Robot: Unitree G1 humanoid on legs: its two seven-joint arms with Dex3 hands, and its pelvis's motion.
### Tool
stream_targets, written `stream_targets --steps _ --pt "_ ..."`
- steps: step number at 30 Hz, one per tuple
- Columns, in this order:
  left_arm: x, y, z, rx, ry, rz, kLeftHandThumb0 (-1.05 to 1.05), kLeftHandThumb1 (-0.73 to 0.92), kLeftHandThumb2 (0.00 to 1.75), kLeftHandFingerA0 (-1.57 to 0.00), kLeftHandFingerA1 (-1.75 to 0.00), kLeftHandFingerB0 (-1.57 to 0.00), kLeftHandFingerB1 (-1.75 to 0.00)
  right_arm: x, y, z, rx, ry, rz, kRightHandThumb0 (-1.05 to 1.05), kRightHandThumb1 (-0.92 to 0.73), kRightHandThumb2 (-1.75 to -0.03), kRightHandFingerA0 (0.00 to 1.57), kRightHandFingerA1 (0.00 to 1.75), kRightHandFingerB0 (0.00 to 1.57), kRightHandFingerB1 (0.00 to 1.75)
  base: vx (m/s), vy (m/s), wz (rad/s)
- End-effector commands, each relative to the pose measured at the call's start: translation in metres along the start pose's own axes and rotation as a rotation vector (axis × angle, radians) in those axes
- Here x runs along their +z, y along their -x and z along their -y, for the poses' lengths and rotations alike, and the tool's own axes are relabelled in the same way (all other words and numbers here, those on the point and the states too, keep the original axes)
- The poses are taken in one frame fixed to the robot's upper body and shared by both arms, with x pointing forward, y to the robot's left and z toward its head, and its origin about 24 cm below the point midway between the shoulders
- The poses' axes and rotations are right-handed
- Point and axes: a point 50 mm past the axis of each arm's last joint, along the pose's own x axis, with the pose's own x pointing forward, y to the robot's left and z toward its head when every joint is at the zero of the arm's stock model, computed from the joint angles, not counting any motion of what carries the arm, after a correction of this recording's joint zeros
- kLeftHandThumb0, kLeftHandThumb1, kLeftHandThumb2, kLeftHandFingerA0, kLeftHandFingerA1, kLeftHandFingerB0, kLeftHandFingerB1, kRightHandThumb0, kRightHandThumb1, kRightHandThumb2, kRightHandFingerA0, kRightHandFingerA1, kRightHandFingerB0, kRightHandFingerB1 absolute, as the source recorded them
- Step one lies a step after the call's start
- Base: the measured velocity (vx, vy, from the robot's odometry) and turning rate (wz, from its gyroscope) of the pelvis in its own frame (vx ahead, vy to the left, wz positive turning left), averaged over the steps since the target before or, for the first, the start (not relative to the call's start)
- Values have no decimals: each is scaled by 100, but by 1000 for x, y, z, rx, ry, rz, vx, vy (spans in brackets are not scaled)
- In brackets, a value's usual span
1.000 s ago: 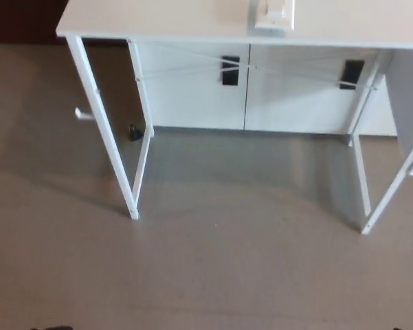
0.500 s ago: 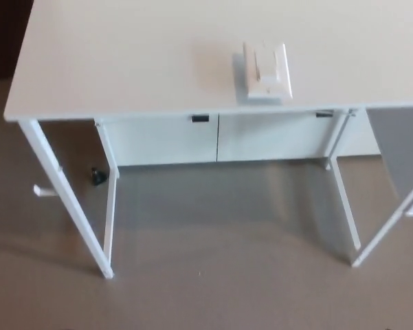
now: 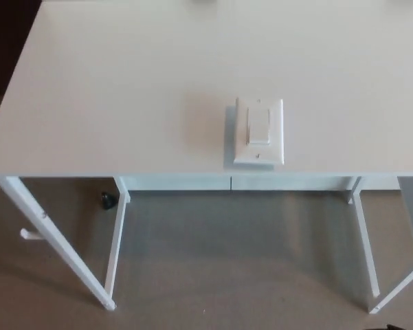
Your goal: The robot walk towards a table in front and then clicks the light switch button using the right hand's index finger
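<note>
Table (image 3: 110, 103) nearer, rectangular white switch (image 3: 259, 130) centred

The camera is closer and higher over the table (image 3: 110, 103): the tabletop fills most of the view, and the switch (image 3: 259, 131), earlier at the top edge, sits mid-picture near the tabletop's front edge.

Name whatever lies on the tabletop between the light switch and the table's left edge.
Nothing: in the head view, the white table is bare from the light switch across to its left edge. Only a bit of the right robot hand shows, at the bottom right edge.
</note>
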Motion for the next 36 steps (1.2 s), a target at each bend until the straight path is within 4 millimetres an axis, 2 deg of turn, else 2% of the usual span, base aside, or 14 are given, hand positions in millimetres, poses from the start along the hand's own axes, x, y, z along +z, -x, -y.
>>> stream_targets --steps 1,10,12,22,26,36 --pt "0 2 -6 14 -50 9 -14 58 57 -57 -44 -53 -41 -4 3 -2 4 0 -16 -27 -62 -57 71 60 44 44 129 45 -14" --pt "-2 5 -3 5 -61 2 -14 57 57 -56 -43 -51 -40 -4 5 -2 10 16 -24 -27 -62 -57 70 58 45 43 96 171 -6" --pt "4 0 -5 12 -55 24 -13 57 57 -56 -44 -53 -41 1 -1 1 7 25 -12 -28 -62 -57 71 58 45 43 86 98 5" --pt "6 0 -7 23 -71 27 -15 56 57 -57 -44 -53 -41 3 -4 1 12 19 -1 -26 -61 -58 70 59 45 45 65 -79 -1" --pt "19 -7 -8 24 -85 62 -15 57 57 -56 -44 -53 -41 10 -12 9 -1 27 17 -27 -62 -57 70 58 45 44 63 -157 4" --pt "23 -8 -10 33 -120 67 -16 56 57 -59 -43 -54 -40 18 -15 12 -9 33 30 -24 -61 -58 69 57 47 45 35 106 -8"
